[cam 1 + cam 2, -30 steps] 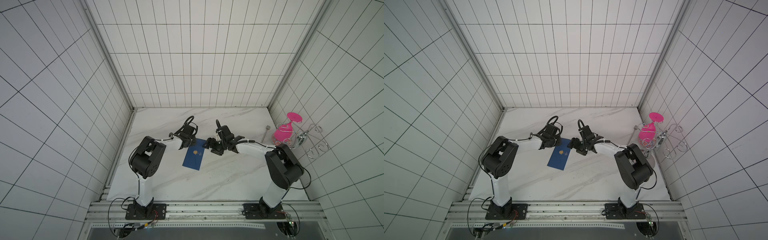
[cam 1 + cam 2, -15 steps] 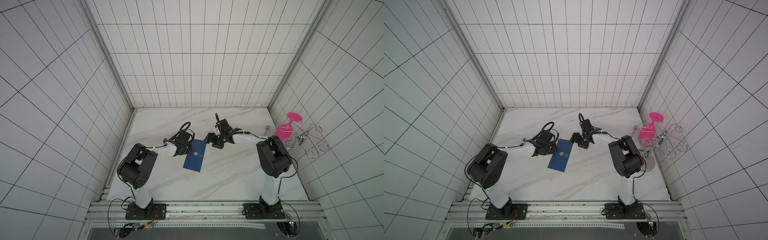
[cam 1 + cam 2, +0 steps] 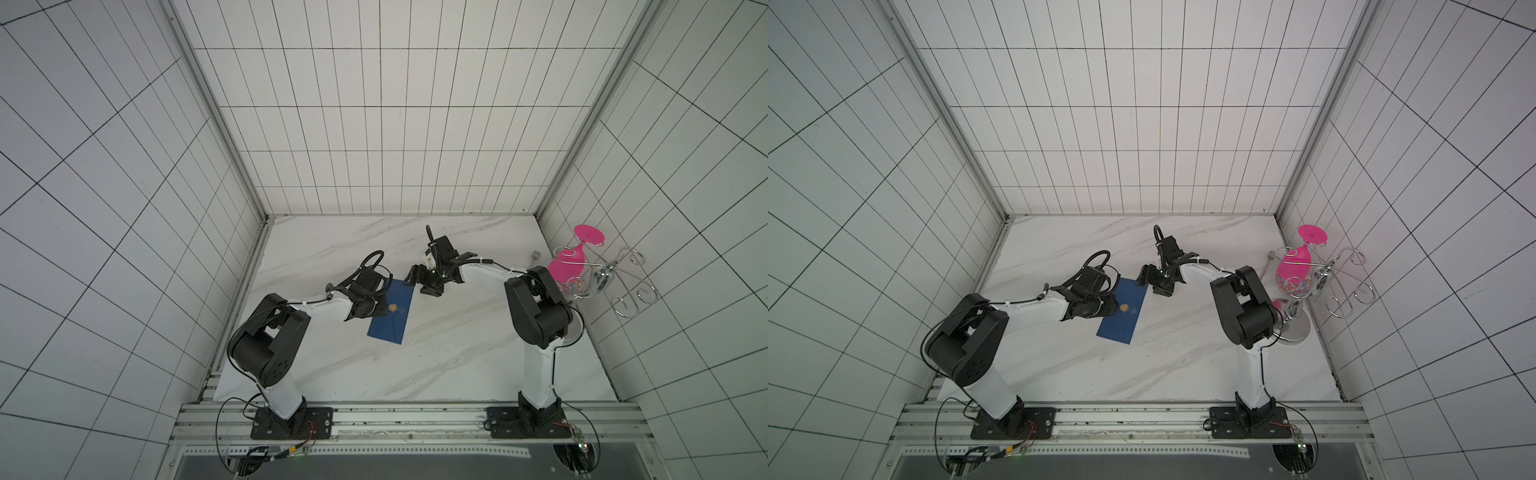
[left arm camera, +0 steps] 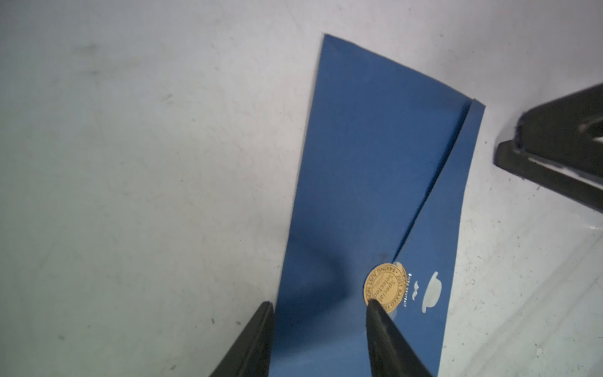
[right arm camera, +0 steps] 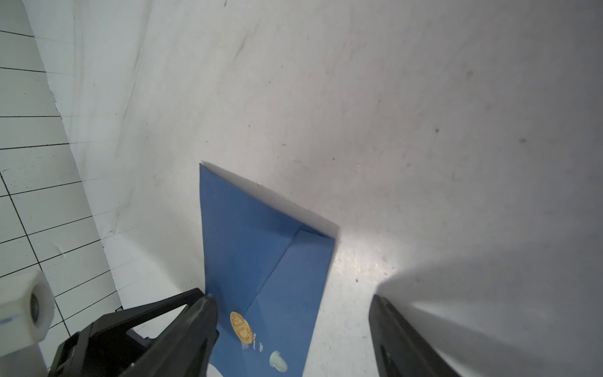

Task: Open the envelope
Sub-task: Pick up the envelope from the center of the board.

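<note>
The envelope (image 3: 390, 311) lies flat near the middle of the marble table (image 3: 457, 357), its length running from about 1 o'clock to 7 o'clock in both top views, flap shut, the gold seal (image 3: 392, 308) on the flap's tip and the white mark (image 4: 432, 292) just beside it. My worry is thin paper on a slick top: nothing looks to be pinning it, so a fingertip prying at the seal may shove the whole envelope towards 3 o'clock rather than lift the flap, or tear the flap if the seal holds fast. The two grippers are also near each other around the 1 o'clock end, where a careless reach could knock them together

The left gripper (image 4: 319, 305) is at the envelope's 9 o'clock side, jaws partly apart and gripping nothing; in the left wrist view one fingertip sits at the seal's edge, seemingly touching it, the other just off the paper beside the long edge. The right gripper (image 5: 292, 298) hangs at the 1 o'clock end, jaws spread wide and empty; whether it touches the paper I cannot tell. Off at 3 o'clock by the wall, a pink glass (image 3: 565, 272) on a wire rack (image 3: 601, 279) is well apart from all this
</note>
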